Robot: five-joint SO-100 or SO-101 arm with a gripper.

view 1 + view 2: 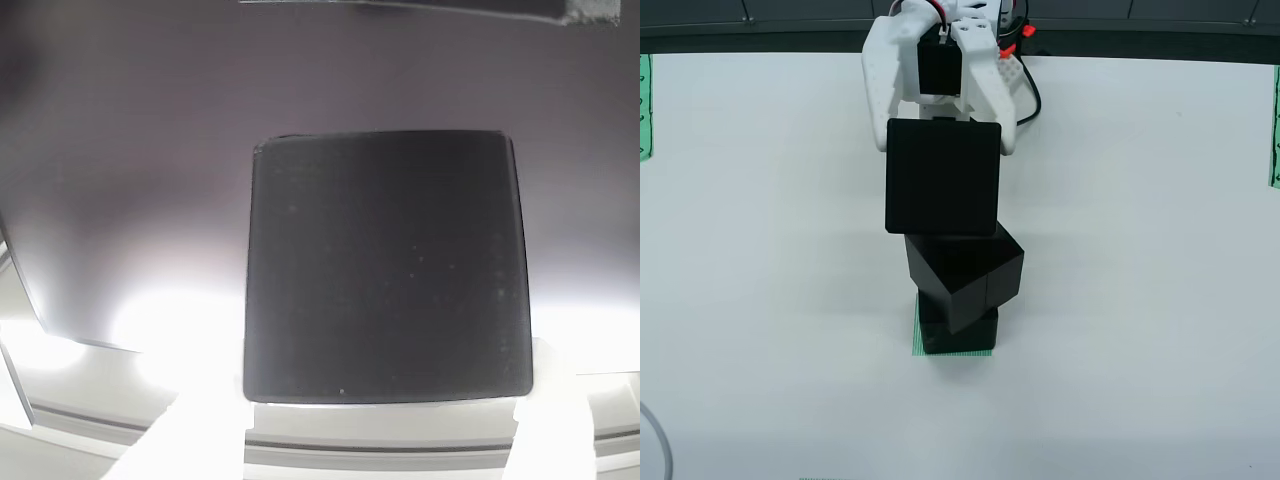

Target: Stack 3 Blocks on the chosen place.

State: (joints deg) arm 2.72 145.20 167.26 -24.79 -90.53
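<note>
In the overhead view my white gripper reaches down from the top edge and is shut on a black block. That block hangs over a stack of two more blocks. The upper stacked block is turned at an angle and overhangs the lower block. The lower block stands on the green-striped chosen place, of which only a thin edge shows. Whether the held block touches the stack I cannot tell. In the close view the held block sits between my two white fingers, gripper.
White table surface spreads open on both sides of the stack. Green-striped strips lie at the left edge and right edge. A grey cable curls at the bottom left. A dark band runs along the far side.
</note>
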